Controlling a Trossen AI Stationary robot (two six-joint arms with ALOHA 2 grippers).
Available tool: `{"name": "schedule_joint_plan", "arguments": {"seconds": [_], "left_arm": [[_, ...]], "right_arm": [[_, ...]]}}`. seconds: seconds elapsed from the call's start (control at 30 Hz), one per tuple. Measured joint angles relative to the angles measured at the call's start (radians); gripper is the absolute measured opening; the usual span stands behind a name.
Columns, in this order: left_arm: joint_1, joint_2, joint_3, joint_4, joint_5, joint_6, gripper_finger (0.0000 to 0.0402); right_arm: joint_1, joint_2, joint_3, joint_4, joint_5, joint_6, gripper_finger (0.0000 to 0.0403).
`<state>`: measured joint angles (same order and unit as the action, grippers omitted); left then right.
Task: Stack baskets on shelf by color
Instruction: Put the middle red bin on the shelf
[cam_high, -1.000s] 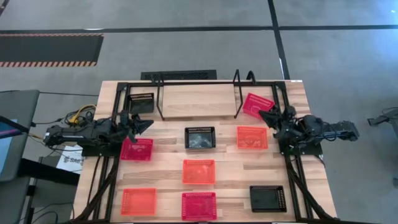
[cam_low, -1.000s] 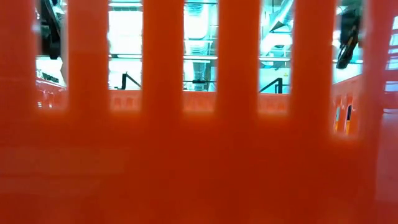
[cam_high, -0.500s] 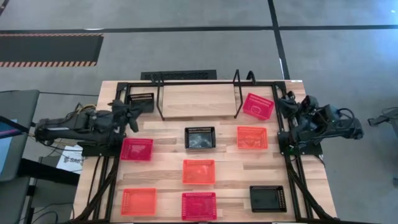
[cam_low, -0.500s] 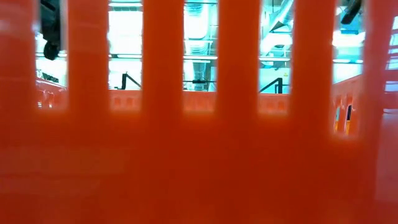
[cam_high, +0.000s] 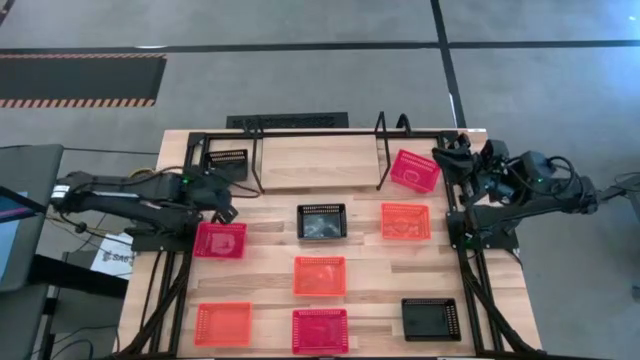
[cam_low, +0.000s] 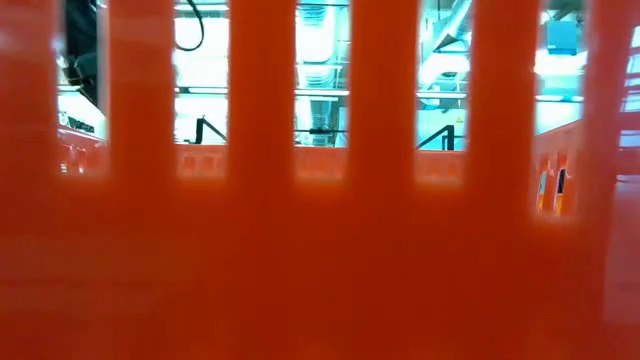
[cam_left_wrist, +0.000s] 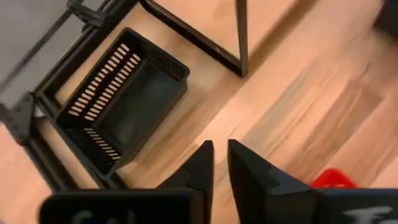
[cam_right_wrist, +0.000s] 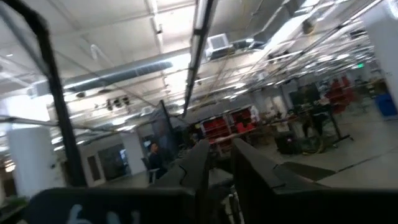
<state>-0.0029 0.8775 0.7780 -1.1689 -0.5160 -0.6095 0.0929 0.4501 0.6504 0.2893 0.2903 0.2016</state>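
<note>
Left arm: stretched low across the counter from the shelf's left side, the left gripper ending just off the shelf's front-left corner.
Left fingers: a narrow gap is seen between the two dark fingers; nothing is held.
Black basket: resting on the counter just left of the shelf, beyond the fingertips and apart from them; slotted plastic walls, rectangular, shallow.
Red basket: lying just in front of the left gripper, away from the shelf; meshed walls.
Right arm: raised at the shelf's right side, the right gripper pointing nearly level, tilted a little upward.
Right fingers: a slim gap is seen between the fingers, empty.
Pink basket: set askew by the shelf's right end, just beside the right gripper.
Shelf: a light wooden board framed by thin black rods with upright looped ends; no basket is seen on it.
Other baskets: six more are spread over the counter in front of the shelf, in black, orange and red.
</note>
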Motion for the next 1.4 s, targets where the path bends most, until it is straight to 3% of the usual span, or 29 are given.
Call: {"name": "schedule_joint_plan", "arguments": {"seconds": [0.17,0.27,0.53,0.77,0.93,1.17,1.4], "left_arm": [[0.071,0.114,0.001,-0.047,0.015,0.121,0.0111],[0.131,0.137,0.000,-0.073,0.067,0.098,0.0129],[0.193,0.026,0.001,-0.037,0.540,0.199,0.0090],[0.131,-0.035,0.001,-0.037,0.746,0.263,0.0068],[0.039,-0.014,0.001,-0.055,0.748,0.304,0.0088],[-0.056,0.086,0.001,-0.074,0.530,0.440,0.0133],[-0.078,0.235,-0.011,-0.056,0.563,0.557,0.0140]], "right_arm": [[0.038,0.090,0.101,-0.012,-0.087,-0.001,0.0127],[0.062,0.122,0.155,-0.058,-0.092,-0.001,0.0138],[0.099,0.153,0.198,-0.113,-0.092,-0.002,0.0142],[0.103,0.153,0.198,-0.120,-0.092,-0.001,0.0141],[0.103,0.153,0.198,-0.125,-0.084,0.000,0.0149],[0.103,0.153,0.198,-0.125,-0.083,0.000,0.0154],[0.103,0.153,0.198,-0.125,-0.082,0.002,0.0151]]}}
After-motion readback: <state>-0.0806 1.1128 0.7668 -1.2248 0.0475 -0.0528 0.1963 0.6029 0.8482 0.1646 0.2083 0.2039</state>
